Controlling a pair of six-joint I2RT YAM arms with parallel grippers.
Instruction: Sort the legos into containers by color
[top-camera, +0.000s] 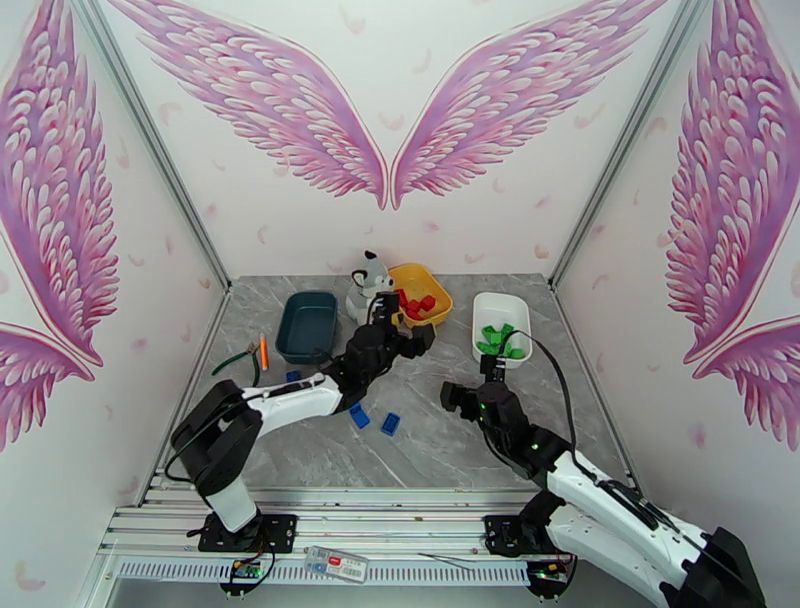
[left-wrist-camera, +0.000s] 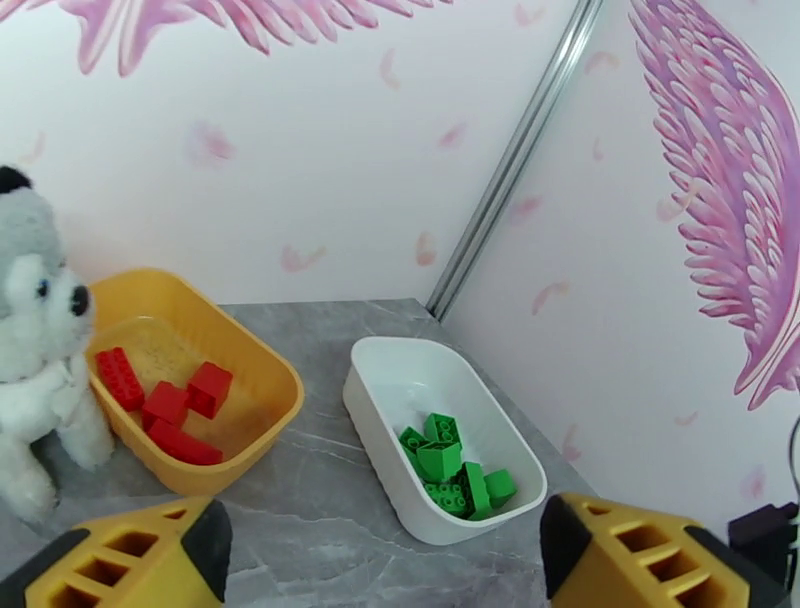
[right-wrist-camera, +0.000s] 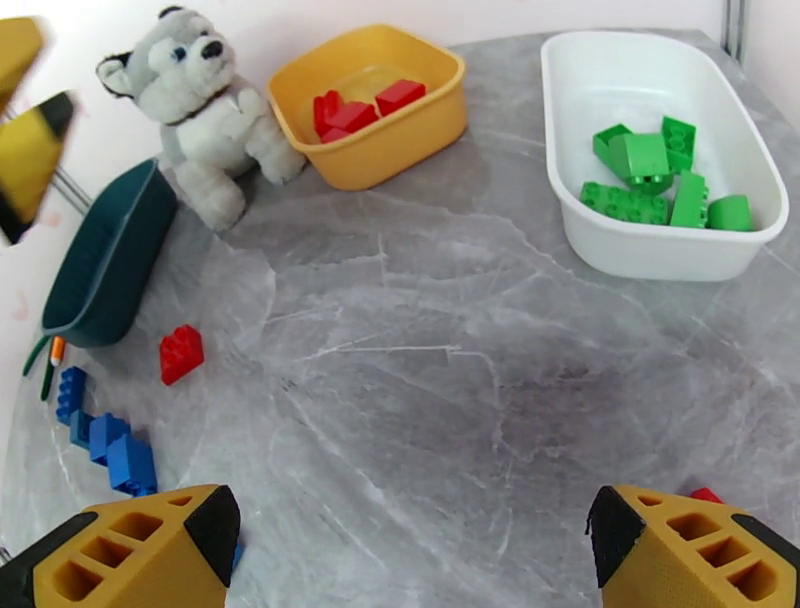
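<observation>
Red legos (top-camera: 415, 305) (left-wrist-camera: 165, 405) (right-wrist-camera: 360, 105) lie in the yellow container (top-camera: 440, 290) (left-wrist-camera: 270, 370) (right-wrist-camera: 400, 140). The white container (top-camera: 500, 303) (left-wrist-camera: 400, 380) (right-wrist-camera: 620, 80) holds green legos (top-camera: 500, 342) (left-wrist-camera: 450, 470) (right-wrist-camera: 660, 180). Nothing lies in the teal container (top-camera: 307, 328) (right-wrist-camera: 100, 270). On the table lie blue legos (top-camera: 390, 423) (right-wrist-camera: 110, 445) and two red legos (right-wrist-camera: 181, 353). My left gripper (top-camera: 405, 322) (left-wrist-camera: 385, 540) hangs open just in front of the yellow container, nothing between its fingers. The right gripper (top-camera: 470, 385) (right-wrist-camera: 415, 530) is open over bare table below the white container.
A plush husky (top-camera: 368, 285) (left-wrist-camera: 35, 350) (right-wrist-camera: 205, 110) sits between the teal and yellow containers. Orange-and-green hand tools (top-camera: 250, 355) lie left of the teal one. Walls close the table at the back and both sides.
</observation>
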